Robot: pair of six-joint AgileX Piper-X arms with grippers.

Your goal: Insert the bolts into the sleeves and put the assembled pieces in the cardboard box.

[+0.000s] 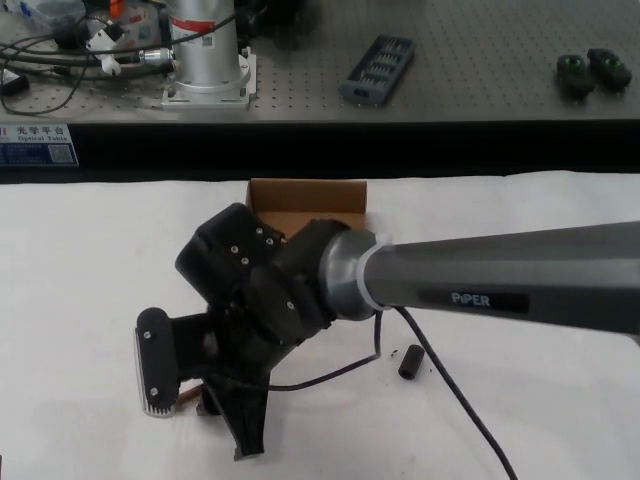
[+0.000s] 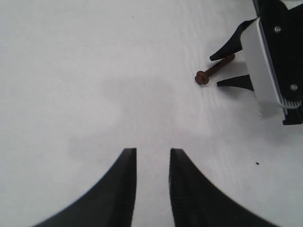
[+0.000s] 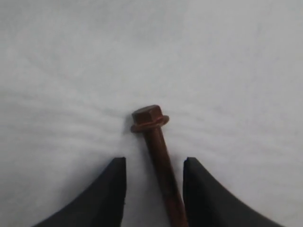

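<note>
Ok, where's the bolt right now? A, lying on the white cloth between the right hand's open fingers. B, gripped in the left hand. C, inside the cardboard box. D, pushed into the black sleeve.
A: the bolt lies on the white cloth, with the right hand open astride it.

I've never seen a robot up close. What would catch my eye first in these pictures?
The big grey right arm stretches across the white cloth and bends down at its near side. Its black fingers stand open on either side of a rusty-brown bolt lying flat on the cloth. Just behind it sits an open cardboard box, and a small black sleeve lies on the cloth apart from the bolt.
</note>
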